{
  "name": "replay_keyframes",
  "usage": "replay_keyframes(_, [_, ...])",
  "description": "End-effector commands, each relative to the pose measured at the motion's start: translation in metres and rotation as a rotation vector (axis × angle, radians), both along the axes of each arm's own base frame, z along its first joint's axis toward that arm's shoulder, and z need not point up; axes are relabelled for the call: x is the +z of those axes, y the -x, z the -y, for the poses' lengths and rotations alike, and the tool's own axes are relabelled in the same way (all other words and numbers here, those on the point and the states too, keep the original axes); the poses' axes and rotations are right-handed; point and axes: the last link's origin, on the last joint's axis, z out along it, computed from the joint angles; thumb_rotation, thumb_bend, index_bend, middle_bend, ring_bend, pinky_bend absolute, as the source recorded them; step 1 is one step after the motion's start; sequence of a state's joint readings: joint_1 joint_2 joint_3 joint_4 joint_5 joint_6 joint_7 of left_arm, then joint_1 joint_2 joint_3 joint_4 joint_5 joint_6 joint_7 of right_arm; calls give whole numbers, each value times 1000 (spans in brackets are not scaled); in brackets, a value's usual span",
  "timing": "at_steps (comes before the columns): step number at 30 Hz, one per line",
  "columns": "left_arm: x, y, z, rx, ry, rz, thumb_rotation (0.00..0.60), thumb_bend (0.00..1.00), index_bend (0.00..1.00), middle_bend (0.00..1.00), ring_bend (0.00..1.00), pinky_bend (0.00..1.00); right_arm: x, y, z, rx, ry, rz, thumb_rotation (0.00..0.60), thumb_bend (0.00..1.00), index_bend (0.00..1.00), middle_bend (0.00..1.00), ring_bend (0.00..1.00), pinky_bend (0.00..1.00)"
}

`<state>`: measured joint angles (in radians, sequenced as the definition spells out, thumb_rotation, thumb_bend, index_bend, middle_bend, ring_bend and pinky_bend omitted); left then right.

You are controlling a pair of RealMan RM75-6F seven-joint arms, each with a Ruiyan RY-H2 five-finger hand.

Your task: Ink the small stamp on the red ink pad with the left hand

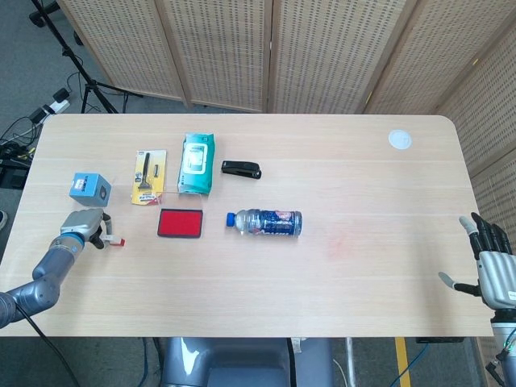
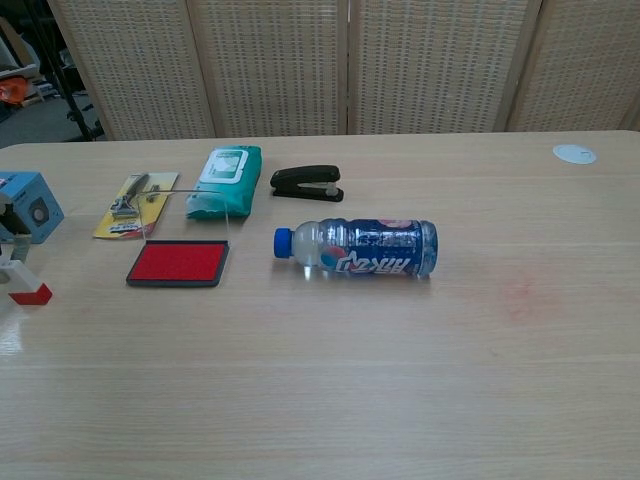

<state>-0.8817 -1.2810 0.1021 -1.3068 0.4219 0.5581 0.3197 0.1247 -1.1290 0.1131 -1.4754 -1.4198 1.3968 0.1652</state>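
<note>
Holding the small stamp (image 1: 115, 240) in my left hand (image 1: 84, 224), fingers pinched on it low at the table's (image 1: 363, 185) left edge, I see the red ink pad (image 1: 180, 223) lies well apart, toward the middle. I judge I should lift clear, carry it over the pad, keep its red face level, and press straight down.

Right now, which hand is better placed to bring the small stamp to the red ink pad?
The left hand: it is at the small stamp, just left of the red ink pad. The right hand hangs open off the table's far right edge.
</note>
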Motion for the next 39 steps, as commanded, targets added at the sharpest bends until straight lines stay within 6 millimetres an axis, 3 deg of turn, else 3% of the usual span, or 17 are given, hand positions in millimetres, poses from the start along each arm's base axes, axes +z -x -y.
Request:
replay_keyframes(1, [-1,-1,0,-3,4,-3,600,472,564,971,985,900,1,0,0,-1,2,2,600,0,0,0,0,0])
replay_keyframes(9, [-4,-4,1,-13,14,-19,600,471,495,970,984,900,2,1,0,-3,5,5,600,0,0,0,0,0])
replay_keyframes(24, [-4,-7,4,-18,32,-11,600,468,484,967,984,900,4,1,0,-1,8,7,600,0,0,0,0,0])
replay_keyframes(39, [-4,-16,10,-53,64,-18,600,440,413,963,981,900,5,1,0,-3,9,11,600,0,0,0,0,0])
